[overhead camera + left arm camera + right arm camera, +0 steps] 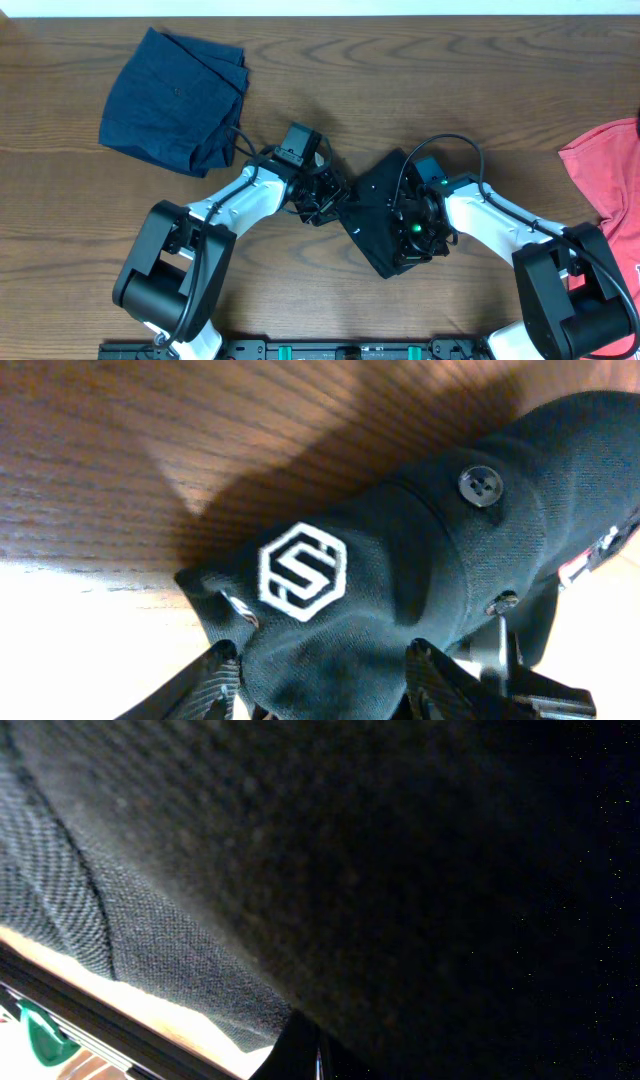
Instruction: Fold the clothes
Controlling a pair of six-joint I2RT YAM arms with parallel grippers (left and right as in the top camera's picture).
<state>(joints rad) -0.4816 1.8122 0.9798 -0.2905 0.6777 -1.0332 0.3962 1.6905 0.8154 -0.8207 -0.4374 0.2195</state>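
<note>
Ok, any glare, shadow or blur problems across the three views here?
Overhead: even light, sharp, though the black shirt shows little detail. Left wrist: white logo and button clear, hard shadow on the table, lower left washed out by glare. Right wrist: cloth fills the frame, weave readable at left, near-black at right.

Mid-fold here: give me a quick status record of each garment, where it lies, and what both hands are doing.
black shirt: table centre, bunched between both hands, white logo and button showing
left hand: fingers astride the shirt's left edge; cannot tell if clamped
right hand: shut on the shirt's right part
navy garment: roughly folded, top left in overhead view, apart from both hands
coral-red shirt: right edge, partly out of frame, untouched
</note>
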